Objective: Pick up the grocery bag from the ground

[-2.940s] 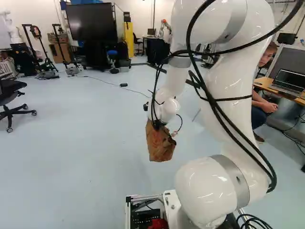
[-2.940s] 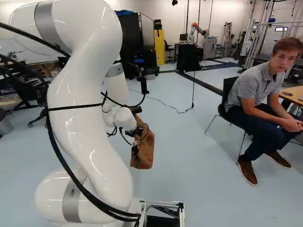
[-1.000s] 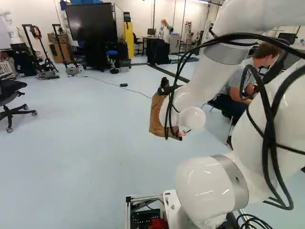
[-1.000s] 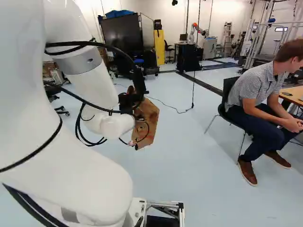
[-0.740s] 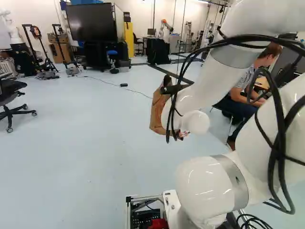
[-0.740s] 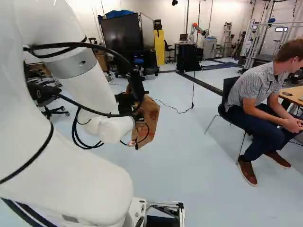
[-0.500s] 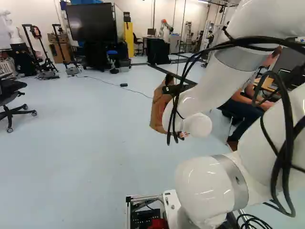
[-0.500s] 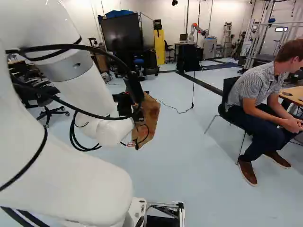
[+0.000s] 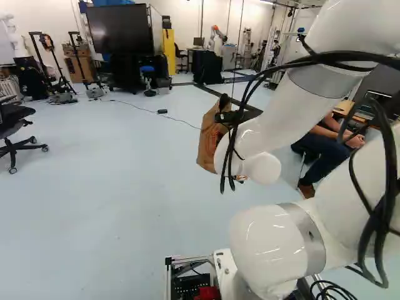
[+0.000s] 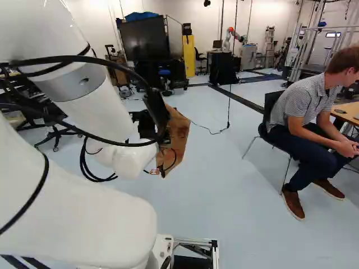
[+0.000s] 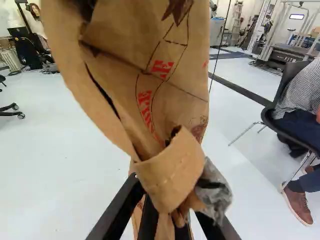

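One brown paper grocery bag (image 10: 178,134) is seen raised in the air, over a pale blue floor (image 9: 112,212). Across that floor we note a dark stripe (image 10: 241,100) and a thin black cable (image 9: 134,108). At the left of the left base view we find a black office chair (image 9: 17,145); farther back stand a large black display (image 9: 120,28) and, to its right, a yellow cabinet (image 9: 169,51). Beyond these, near the back wall, we see another robot (image 10: 229,38) and a ladder (image 10: 269,40).

In the left base view, our white arm (image 9: 278,247) leans to the right from its lowest joint, and its forearm (image 9: 297,106) slants back down toward the middle, ending in a rounded wrist (image 9: 261,167). Black cables (image 9: 250,87) loop loosely along it.

In the wrist view, we observe the jaws closed on the bag, a crumpled part of the paper pinched between them. The body of the bag extends ahead of the jaws, tilted, with red print on its side. A folded paper strip (image 11: 167,172) crosses just ahead of the grip, and crumpled grey material (image 11: 216,192) lies against it.
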Robot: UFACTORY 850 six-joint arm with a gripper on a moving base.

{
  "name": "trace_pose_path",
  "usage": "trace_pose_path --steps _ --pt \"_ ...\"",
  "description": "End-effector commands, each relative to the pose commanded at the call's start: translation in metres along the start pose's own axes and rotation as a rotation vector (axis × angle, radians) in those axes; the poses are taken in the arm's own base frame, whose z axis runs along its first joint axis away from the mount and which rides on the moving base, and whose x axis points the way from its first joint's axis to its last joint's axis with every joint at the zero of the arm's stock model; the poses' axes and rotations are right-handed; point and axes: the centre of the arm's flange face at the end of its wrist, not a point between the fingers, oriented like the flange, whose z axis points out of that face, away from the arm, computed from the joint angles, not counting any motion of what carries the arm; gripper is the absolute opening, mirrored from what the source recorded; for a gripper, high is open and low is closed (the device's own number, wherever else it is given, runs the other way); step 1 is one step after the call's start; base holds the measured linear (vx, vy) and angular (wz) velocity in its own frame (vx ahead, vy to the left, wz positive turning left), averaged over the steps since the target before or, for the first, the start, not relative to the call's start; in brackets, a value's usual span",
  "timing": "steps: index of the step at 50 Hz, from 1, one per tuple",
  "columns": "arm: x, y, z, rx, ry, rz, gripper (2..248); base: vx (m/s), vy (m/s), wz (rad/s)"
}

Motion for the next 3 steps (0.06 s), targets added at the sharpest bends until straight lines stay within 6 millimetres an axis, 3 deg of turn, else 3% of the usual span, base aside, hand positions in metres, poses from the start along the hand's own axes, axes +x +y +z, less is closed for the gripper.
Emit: trace_pose_path --steps 3 --pt "0.0 0.0 0.0 0.0 0.0 0.0 19 0.0 0.0 0.0"
